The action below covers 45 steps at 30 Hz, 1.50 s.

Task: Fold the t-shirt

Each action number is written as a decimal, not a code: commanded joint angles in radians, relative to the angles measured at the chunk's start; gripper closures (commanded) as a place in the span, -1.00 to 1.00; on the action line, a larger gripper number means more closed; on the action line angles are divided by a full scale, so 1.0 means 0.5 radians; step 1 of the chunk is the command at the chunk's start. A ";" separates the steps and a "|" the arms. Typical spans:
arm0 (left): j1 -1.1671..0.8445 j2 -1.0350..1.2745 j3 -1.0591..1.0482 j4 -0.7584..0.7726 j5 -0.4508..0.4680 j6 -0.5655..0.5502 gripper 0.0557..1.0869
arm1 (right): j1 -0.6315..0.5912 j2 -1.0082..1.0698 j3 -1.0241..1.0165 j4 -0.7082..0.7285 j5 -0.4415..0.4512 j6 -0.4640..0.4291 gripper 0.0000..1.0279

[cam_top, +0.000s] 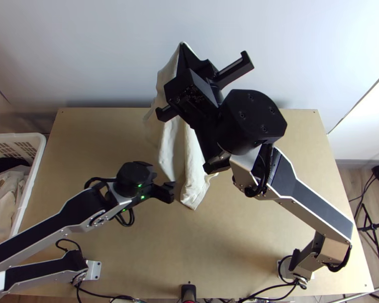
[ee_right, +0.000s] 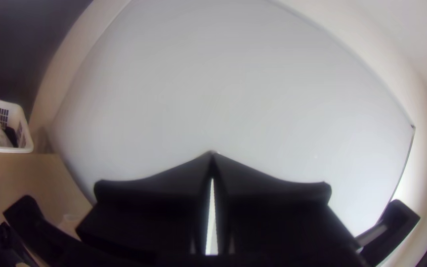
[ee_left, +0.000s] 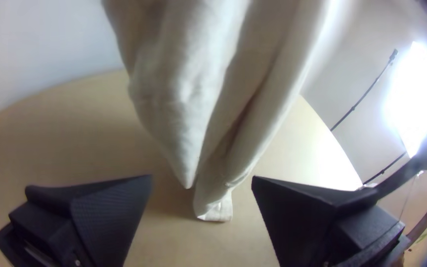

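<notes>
Shirt hanging in loose folds, long axis near upright, from the clenched right pincer over tabletop; low end just ahead of the parted, empty left pincer, nearer for a likely grip.

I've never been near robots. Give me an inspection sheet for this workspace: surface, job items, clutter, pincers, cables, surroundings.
Surface: light wooden table, bare wood around the arms.
Job's things: one off-white t-shirt, hanging in loose folds, not folded; whether its lower end touches the wood, I cannot tell.
Clutter: white basket at the left edge, holding rumpled cloths.
Pincers: right pincer shut on the t-shirt, held high; left pincer open, low near the hanging cloth.
Cables: black cables along the near edge.
Surroundings: pale wall beyond; bright lamp off to one side.
</notes>
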 commanded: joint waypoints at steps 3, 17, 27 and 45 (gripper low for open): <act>-0.006 0.189 0.033 0.174 -0.120 0.082 -0.87 | -0.003 0.000 0.001 0.001 0.013 -0.015 0.95; 0.050 0.250 -0.063 0.423 -0.166 0.128 0.23 | -0.003 -0.012 -0.002 -0.005 0.069 -0.018 0.95; 0.077 0.195 -0.041 0.444 -0.212 0.168 0.92 | -0.015 -0.015 -0.017 -0.029 0.109 -0.021 0.95; 1.001 -0.364 0.413 0.128 -0.206 0.269 0.92 | -0.236 -0.120 -0.014 -0.036 0.271 -0.037 0.95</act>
